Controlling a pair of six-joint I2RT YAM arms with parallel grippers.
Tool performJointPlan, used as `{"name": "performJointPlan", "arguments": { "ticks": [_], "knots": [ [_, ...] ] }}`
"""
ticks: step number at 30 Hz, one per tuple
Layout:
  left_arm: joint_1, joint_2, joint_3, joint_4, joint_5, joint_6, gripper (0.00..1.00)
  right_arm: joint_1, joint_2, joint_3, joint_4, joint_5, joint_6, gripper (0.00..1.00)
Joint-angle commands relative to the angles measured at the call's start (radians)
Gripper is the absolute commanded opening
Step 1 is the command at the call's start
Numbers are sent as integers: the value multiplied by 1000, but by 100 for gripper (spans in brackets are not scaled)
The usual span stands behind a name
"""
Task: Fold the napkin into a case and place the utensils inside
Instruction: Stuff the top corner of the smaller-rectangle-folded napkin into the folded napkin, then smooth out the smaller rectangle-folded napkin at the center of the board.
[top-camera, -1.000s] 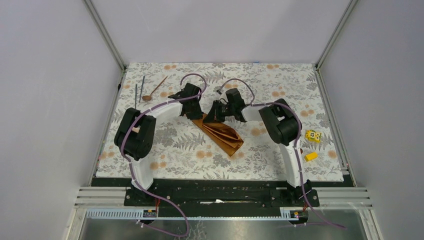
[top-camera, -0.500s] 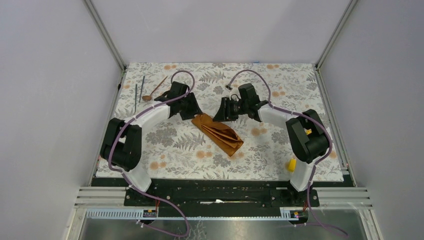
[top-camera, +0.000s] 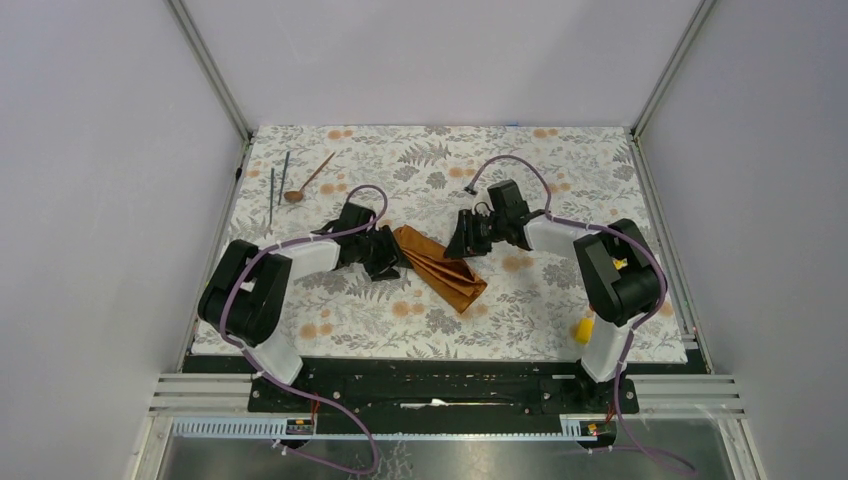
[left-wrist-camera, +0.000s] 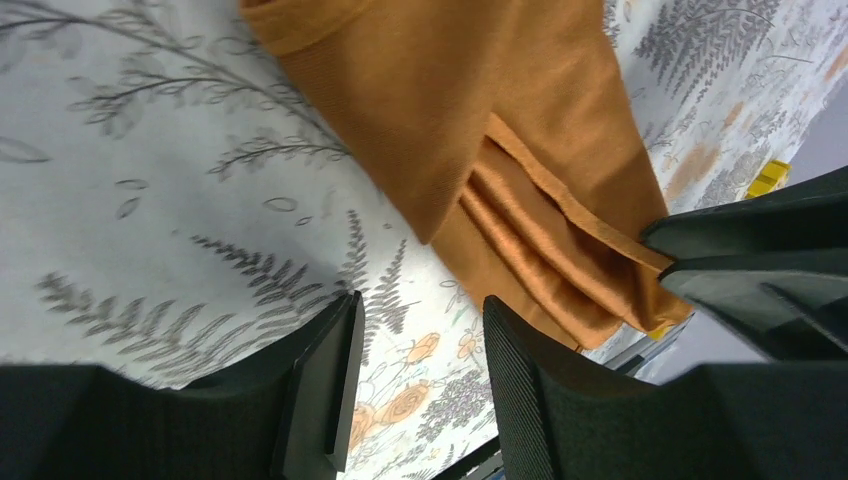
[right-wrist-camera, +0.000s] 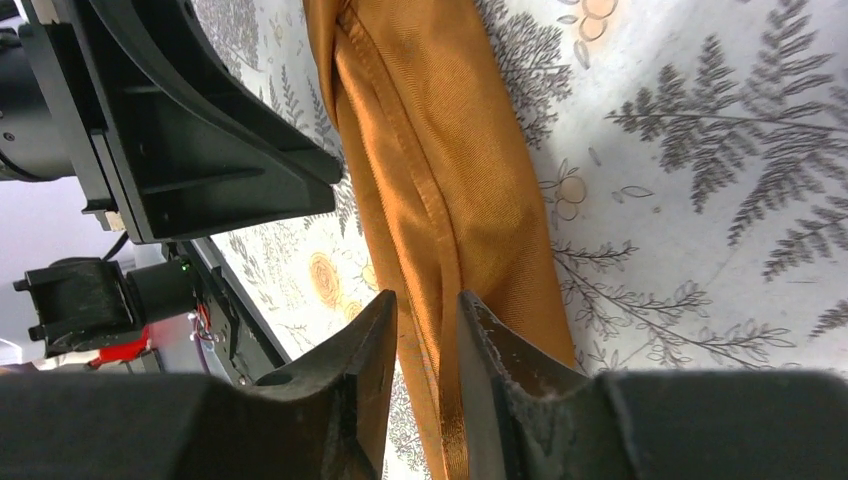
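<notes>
Napkin (top-camera: 447, 272) — between left gripper (top-camera: 390, 263) and right gripper (top-camera: 464, 248)

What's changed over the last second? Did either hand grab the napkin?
Both hands moved toward the near edge: the left hand now sits open left of the napkin, the right hand at its right edge, grip unclear. Both elbows swung outward. The napkin, spoon and two rods stayed put.

No text, label, brand, number or sign can be read in any of the three views.
</notes>
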Motion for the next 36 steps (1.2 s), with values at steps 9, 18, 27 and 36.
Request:
{"name": "performJointPlan", "arguments": {
  "ticks": [9, 18, 27, 36],
  "knots": [
    [-44, 28, 21, 54, -61, -8, 39, 124, 11, -111, 142, 77, 77, 29],
    [-43, -33, 151, -43, 56, 33, 46, 126, -4, -119, 112, 105, 30, 28],
    [-43, 219, 327, 80, 120, -28, 35, 137, -33, -87, 60, 120, -20, 27],
    [-32, 274, 300, -6, 6, 93, 15, 189, -187, -1, -143, 247, -200, 47]
  ]
}}
